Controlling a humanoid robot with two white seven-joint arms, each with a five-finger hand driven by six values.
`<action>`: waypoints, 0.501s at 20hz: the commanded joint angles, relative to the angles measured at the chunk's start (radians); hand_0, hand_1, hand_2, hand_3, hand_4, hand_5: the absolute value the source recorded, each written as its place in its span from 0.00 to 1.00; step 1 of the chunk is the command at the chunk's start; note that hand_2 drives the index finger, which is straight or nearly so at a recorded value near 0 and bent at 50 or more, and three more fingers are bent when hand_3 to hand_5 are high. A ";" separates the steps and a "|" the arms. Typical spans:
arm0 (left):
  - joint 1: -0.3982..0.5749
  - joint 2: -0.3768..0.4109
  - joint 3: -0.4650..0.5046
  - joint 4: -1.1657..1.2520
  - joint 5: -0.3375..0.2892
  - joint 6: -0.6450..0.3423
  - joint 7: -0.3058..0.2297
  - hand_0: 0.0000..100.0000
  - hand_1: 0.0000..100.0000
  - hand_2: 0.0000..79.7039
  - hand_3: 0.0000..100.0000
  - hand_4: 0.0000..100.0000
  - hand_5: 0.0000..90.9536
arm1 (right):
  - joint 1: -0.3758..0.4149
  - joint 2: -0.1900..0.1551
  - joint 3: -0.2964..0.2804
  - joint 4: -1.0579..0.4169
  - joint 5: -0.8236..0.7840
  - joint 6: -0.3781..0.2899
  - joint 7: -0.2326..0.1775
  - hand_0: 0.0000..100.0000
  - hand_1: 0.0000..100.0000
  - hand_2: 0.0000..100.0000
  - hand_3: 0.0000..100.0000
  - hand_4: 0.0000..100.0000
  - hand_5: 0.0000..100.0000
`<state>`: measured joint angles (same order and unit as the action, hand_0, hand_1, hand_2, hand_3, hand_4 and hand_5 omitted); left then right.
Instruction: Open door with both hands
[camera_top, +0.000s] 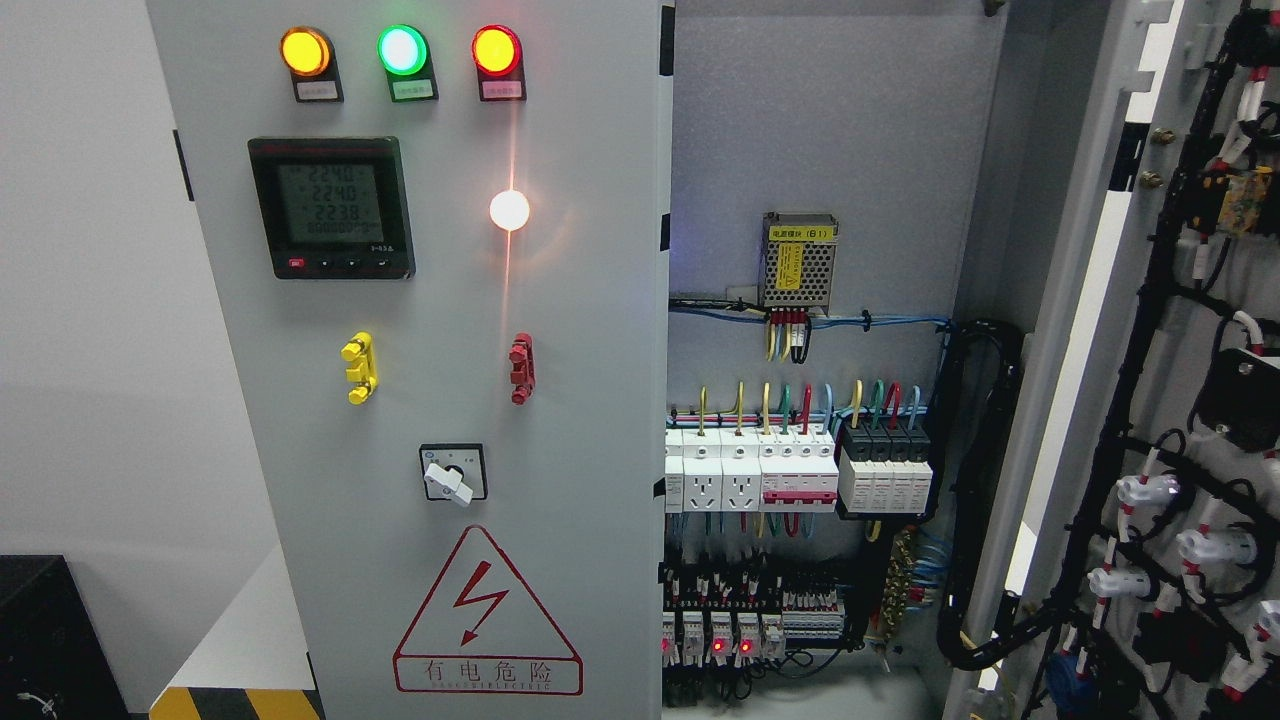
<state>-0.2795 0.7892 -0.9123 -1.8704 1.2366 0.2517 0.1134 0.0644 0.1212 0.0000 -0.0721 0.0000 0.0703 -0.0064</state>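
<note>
Electrical cabinet, two doors, seen from the front; no robot hand shows anywhere in the view, so its state cannot be told.

Nearest, lower left: a black box (45, 640) at the corner, and a strip of yellow-and-black hazard tape (235, 703) on the floor at the cabinet's foot.

Left door (590, 400), grey, shut. On it, bottom to top:
- red triangular warning sign (487, 615) with lightning bolt and Chinese characters;
- white rotary selector switch (452, 474) on a black plate;
- yellow handle (359, 367) and red handle (521, 368), level with each other;
- digital power meter (331, 207), screen lit, with a glaring white light (509, 209) to its right;
- three lit indicator lamps in a row: amber (305, 52), green (402, 50), red (496, 50).

Right door (1180, 400), swung wide open at the picture's right, inner face showing black cable looms and the white backs of lamps.

Interior, farthest, exposed between the doors:
- terminal blocks (735, 630) low down, small red lights lit;
- a row of white and black circuit breakers (800, 470) with two sockets, coloured wires rising from them;
- perforated metal power supply (799, 262) with a yellow label, on the grey back panel (830, 120).
</note>
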 joint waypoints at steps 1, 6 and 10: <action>0.279 0.022 0.134 0.212 -0.080 -0.002 -0.004 0.00 0.00 0.00 0.00 0.00 0.00 | 0.000 0.000 0.023 0.000 0.017 0.000 -0.001 0.00 0.00 0.00 0.00 0.00 0.00; 0.425 -0.088 0.208 0.428 -0.177 -0.032 -0.004 0.00 0.00 0.00 0.00 0.00 0.00 | 0.000 0.000 0.023 0.000 0.018 0.000 -0.001 0.00 0.00 0.00 0.00 0.00 0.00; 0.445 -0.211 0.242 0.681 -0.215 -0.049 -0.004 0.00 0.00 0.00 0.00 0.00 0.00 | -0.006 -0.002 0.023 -0.012 0.018 0.000 -0.001 0.00 0.00 0.00 0.00 0.00 0.00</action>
<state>0.0637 0.7347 -0.7920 -1.6083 1.0890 0.2132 0.1073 0.0641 0.1211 0.0000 -0.0727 0.0000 0.0703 -0.0072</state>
